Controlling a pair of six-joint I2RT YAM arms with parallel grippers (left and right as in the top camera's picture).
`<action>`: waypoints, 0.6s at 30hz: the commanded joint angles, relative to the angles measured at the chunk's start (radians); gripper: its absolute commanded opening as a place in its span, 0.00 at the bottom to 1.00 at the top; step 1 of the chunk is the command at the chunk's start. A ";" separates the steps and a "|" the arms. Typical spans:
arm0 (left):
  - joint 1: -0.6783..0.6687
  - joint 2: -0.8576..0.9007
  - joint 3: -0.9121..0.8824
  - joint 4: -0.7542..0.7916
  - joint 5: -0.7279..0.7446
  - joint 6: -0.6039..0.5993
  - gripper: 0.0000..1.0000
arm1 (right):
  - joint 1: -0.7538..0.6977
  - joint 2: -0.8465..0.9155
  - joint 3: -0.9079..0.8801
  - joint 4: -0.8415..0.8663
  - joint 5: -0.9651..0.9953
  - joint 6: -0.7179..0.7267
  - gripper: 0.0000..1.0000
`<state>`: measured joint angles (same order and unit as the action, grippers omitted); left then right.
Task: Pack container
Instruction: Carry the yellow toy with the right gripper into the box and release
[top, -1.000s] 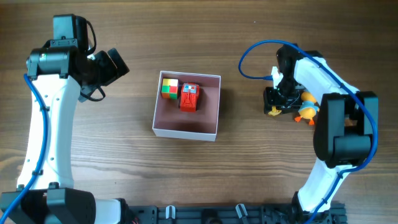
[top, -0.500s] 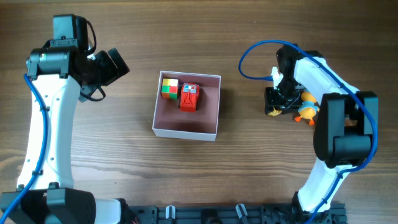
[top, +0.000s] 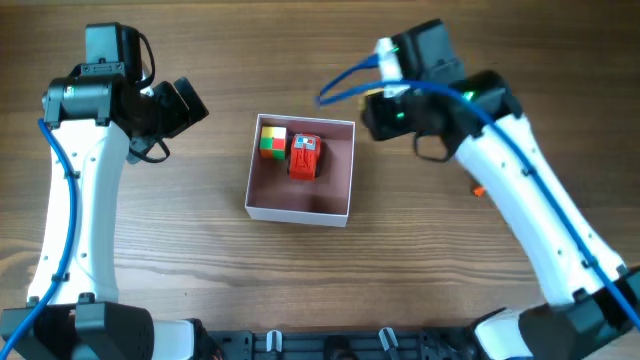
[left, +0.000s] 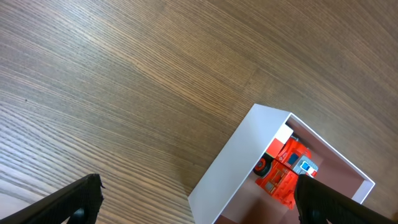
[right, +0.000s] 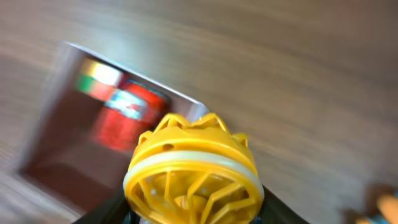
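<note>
The container (top: 298, 212), a shallow square box with white walls and a dusty-pink floor, sat at the middle of the wooden bench (top: 200, 260). In its 11 o'clock corner lay a colour cube (top: 272, 141) with red, green and yellow squares. A red toy car (top: 304, 156) lay just beside the cube at its 3 o'clock. The rest of the floor was bare.

The right hand (top: 372, 112) hung at the container's 2 o'clock, at that corner of the box. Its wrist view, blurred, showed it closed on a yellow toy (right: 193, 171), round and ribbed like a wheel, with the cube and car beyond it.

The left hand (top: 188, 104) was at the container's 10 o'clock, well apart from it. Its fingers (left: 81, 196) were spread wide with nothing between them, and the container's white wall (left: 239, 162) and the red car lay in its view.

A small orange bit (top: 479, 190) peeked out beside the right arm at 3 o'clock; what it was could not be told.
</note>
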<state>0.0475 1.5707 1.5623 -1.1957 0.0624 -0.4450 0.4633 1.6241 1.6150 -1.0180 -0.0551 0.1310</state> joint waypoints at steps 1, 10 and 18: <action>0.006 -0.003 0.003 0.007 0.016 0.026 1.00 | 0.098 0.064 -0.004 0.029 -0.016 0.055 0.04; 0.006 -0.003 0.003 0.010 0.016 0.026 1.00 | 0.142 0.303 -0.004 0.063 -0.046 0.051 0.04; 0.006 -0.003 0.003 0.009 0.016 0.026 1.00 | 0.057 0.388 -0.004 0.090 -0.012 0.025 0.04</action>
<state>0.0475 1.5707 1.5623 -1.1885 0.0628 -0.4450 0.5652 1.9984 1.6123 -0.9260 -0.0856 0.1642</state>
